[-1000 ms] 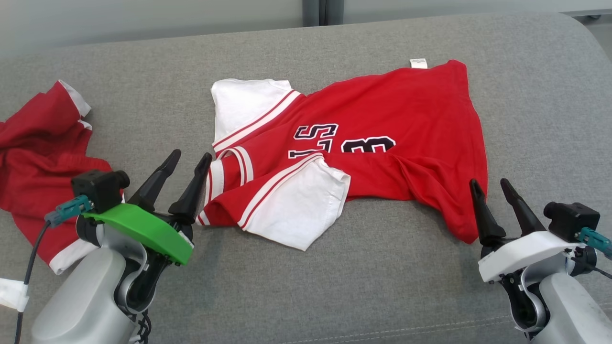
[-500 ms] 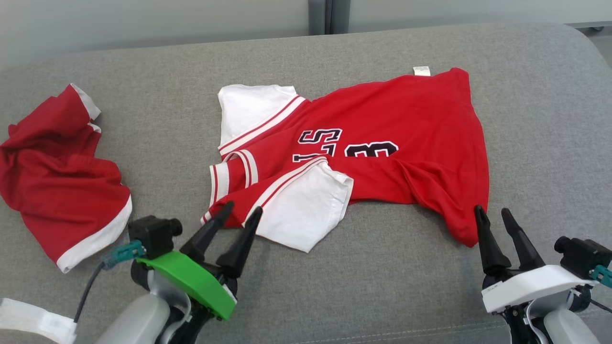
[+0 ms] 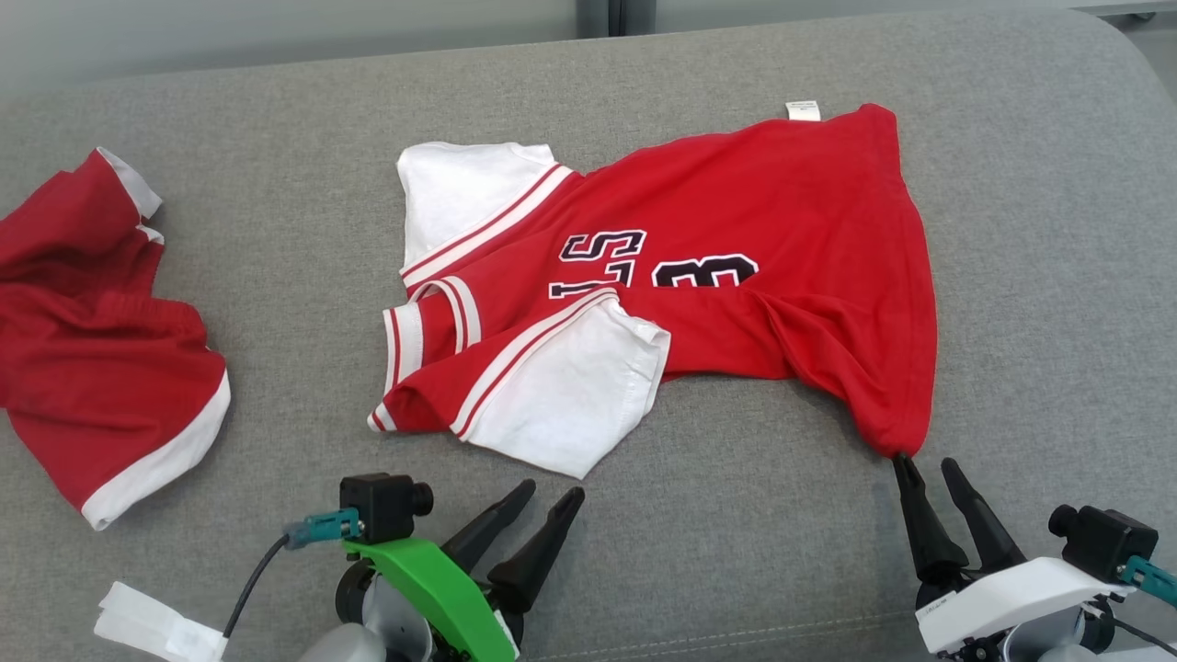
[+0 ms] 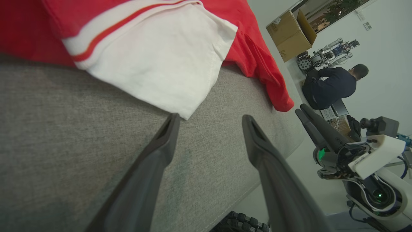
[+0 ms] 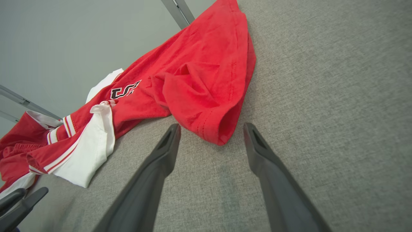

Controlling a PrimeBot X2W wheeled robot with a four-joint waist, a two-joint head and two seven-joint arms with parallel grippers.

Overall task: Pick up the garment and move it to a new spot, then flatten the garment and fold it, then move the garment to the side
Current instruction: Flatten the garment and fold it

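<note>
Likely faults at the next grasp: the right gripper (image 3: 924, 462) could close on only one layer of the bunched hem corner (image 3: 897, 432), so the cloth would slip free or drag unevenly, and the left gripper (image 3: 552, 493) could pinch the folded-over white sleeve (image 3: 570, 395) alone, lifting it without the body and adding twist. Both grippers stand with their jaws spread wide and hold nothing. The right one's fingertips sit just at the hem corner, which lies between them in the right wrist view; contact cannot be told. The left one points at the sleeve's near edge, close to it but apart. The red jersey (image 3: 754, 230) lies crumpled, number upward, mid-cushion (image 3: 736, 533). A second red garment (image 3: 101, 368) lies well apart at the left.
</note>
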